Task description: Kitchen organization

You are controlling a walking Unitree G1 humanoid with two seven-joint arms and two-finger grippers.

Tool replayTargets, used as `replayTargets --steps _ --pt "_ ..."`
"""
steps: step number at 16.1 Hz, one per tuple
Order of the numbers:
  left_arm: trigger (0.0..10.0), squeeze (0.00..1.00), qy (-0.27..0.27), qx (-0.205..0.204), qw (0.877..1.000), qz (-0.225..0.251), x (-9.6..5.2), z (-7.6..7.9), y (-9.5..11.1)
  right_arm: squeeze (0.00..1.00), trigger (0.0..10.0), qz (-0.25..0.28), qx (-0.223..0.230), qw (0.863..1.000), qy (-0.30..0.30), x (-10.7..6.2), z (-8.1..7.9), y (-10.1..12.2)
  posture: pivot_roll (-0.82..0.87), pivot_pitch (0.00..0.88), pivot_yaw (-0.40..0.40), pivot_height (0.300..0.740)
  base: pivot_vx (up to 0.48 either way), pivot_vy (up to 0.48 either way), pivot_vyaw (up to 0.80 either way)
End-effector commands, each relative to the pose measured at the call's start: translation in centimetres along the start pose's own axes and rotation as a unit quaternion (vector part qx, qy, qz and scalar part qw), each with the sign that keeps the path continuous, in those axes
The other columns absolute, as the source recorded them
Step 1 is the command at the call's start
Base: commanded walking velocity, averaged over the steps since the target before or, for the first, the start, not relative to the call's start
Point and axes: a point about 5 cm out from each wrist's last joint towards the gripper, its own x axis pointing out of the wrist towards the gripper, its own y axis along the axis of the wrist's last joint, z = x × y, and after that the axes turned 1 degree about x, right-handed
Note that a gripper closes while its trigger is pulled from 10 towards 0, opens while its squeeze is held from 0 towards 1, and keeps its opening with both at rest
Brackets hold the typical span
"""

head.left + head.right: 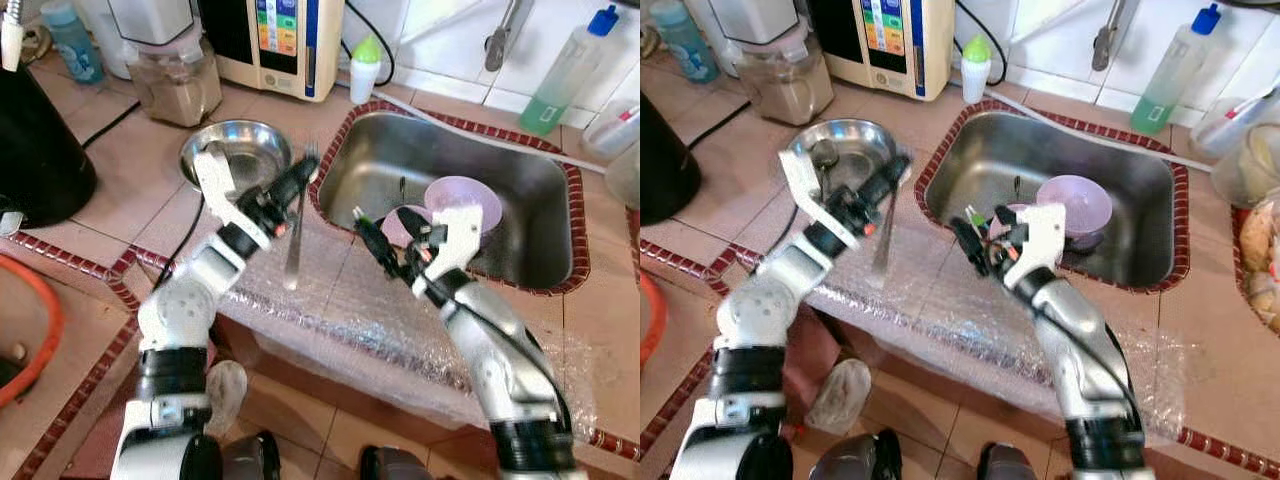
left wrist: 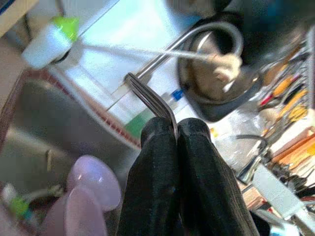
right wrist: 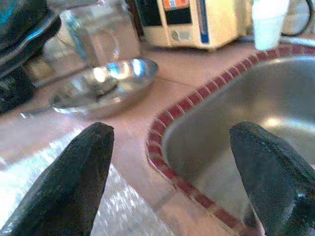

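Observation:
My left gripper (image 1: 300, 178) is shut on a metal fork (image 1: 297, 225), held above the counter between a steel bowl (image 1: 235, 148) and the sink (image 1: 450, 190). The fork's tines (image 2: 150, 96) stick out past the shut fingers (image 2: 165, 167), and its handle hangs down over the bubble wrap. My right gripper (image 1: 372, 242) is open at the sink's near rim, with nothing between its fingers (image 3: 74, 177). Two purple bowls (image 1: 460, 205) lie in the sink behind it. The steel bowl (image 3: 106, 86) holds a spoon.
A sheet of bubble wrap (image 1: 340, 310) covers the counter's front edge. A blender jar (image 1: 170, 75), a water machine (image 1: 285, 40) and a small green-capped bottle (image 1: 365, 68) stand at the back. A green soap bottle (image 1: 565, 75) is beyond the sink, and a black pot (image 1: 35, 140) sits at left.

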Motion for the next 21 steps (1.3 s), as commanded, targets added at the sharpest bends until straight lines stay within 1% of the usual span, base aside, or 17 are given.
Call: replayTargets --steps 1,3,4,5,6,7,9,10,11,12,15,16,17,18,19,21 --pt "0.0 0.0 -0.041 0.028 0.999 0.004 0.8 1.4 1.2 0.0 10.0 0.004 0.034 0.999 0.0 0.2 0.7 0.5 -0.09 0.081 -0.015 0.74 0.0 0.0 0.0" --pt "0.0 0.0 -0.071 0.069 0.995 0.0 1.6 2.3 2.0 0.0 10.0 0.013 0.078 0.996 0.028 0.7 0.9 1.6 -0.09 0.077 -0.016 0.74 0.0 0.0 0.0" --pt "0.0 0.0 -0.074 0.087 0.993 -0.001 2.0 2.2 2.3 0.0 10.0 0.016 0.111 0.992 0.056 0.9 0.9 2.3 -0.08 0.075 -0.015 0.74 0.0 0.0 0.0" --pt "0.0 0.0 -0.076 0.101 0.992 -0.01 2.2 2.0 2.4 0.0 10.0 0.009 0.14 0.985 0.1 0.7 0.7 2.7 -0.08 0.073 -0.014 0.74 0.0 0.0 0.0" --pt "0.0 0.0 -0.079 0.098 0.992 -0.013 2.5 1.9 2.5 0.0 10.0 -0.005 0.152 0.979 0.134 0.4 0.4 2.8 -0.09 0.073 -0.012 0.74 0.0 0.0 0.0" --pt "0.0 0.0 -0.083 0.097 0.992 -0.014 2.7 2.0 2.5 0.0 10.0 -0.02 0.175 0.969 0.174 -0.1 0.0 2.9 -0.09 0.072 -0.011 0.74 0.0 0.0 0.0" --pt "0.0 0.0 -0.09 0.093 0.992 -0.013 2.8 2.1 2.5 0.0 10.0 -0.036 0.194 0.959 0.203 -0.6 -0.4 2.7 -0.09 0.072 -0.007 0.74 0.0 0.0 0.0" --pt "0.0 0.0 -0.097 0.087 0.991 -0.012 3.0 2.3 2.3 0.0 10.0 -0.048 0.218 0.947 0.229 -0.9 -0.9 2.7 -0.09 0.073 -0.004 0.74 0.0 0.0 0.0" --pt "0.0 0.0 -0.101 0.084 0.991 -0.012 3.2 2.3 2.1 0.0 10.0 -0.058 0.23 0.94 0.245 -1.0 -1.2 2.6 -0.09 0.074 -0.003 0.74 0.0 0.0 0.0" --pt "0.0 0.0 -0.107 0.072 0.992 -0.011 3.4 2.6 1.6 0.0 10.0 -0.072 0.234 0.935 0.256 -0.9 -1.6 2.0 -0.09 0.074 -0.001 0.74 0.0 0.0 0.0" --pt "0.0 0.0 -0.12 0.055 0.991 -0.013 3.6 3.3 0.9 0.0 10.0 -0.086 0.243 0.928 0.268 -0.3 -2.3 1.2 -0.09 0.074 0.001 0.74 0.0 0.0 0.0" --pt "0.0 0.0 -0.125 0.051 0.991 -0.015 3.7 3.6 0.5 0.0 10.0 -0.095 0.25 0.922 0.281 0.0 -3.0 0.9 -0.09 0.074 0.001 0.74 0.0 0.0 0.0" --pt "0.0 0.0 -0.125 0.05 0.991 -0.016 3.7 3.6 0.4 0.0 10.0 -0.096 0.251 0.921 0.284 0.1 -3.1 0.8 -0.09 0.074 0.002 0.74 0.0 0.0 0.0" --pt "0.0 0.0 -0.129 0.045 0.99 -0.019 3.7 3.8 0.1 0.0 10.0 -0.095 0.262 0.916 0.29 0.5 -3.4 0.8 -0.09 0.074 0.002 0.74 0.0 0.0 0.0" --pt "0.0 0.0 -0.131 0.044 0.99 -0.023 3.8 3.8 -0.2 0.0 10.0 -0.092 0.266 0.913 0.294 0.8 -3.5 0.9 -0.09 0.075 0.001 0.74 0.0 0.0 0.0" --pt "0.0 0.0 -0.132 0.043 0.99 -0.024 3.8 3.8 -0.3 0.0 10.0 -0.091 0.265 0.912 0.298 0.9 -3.6 1.0 -0.08 0.076 0.001 0.74 0.0 0.0 0.0"
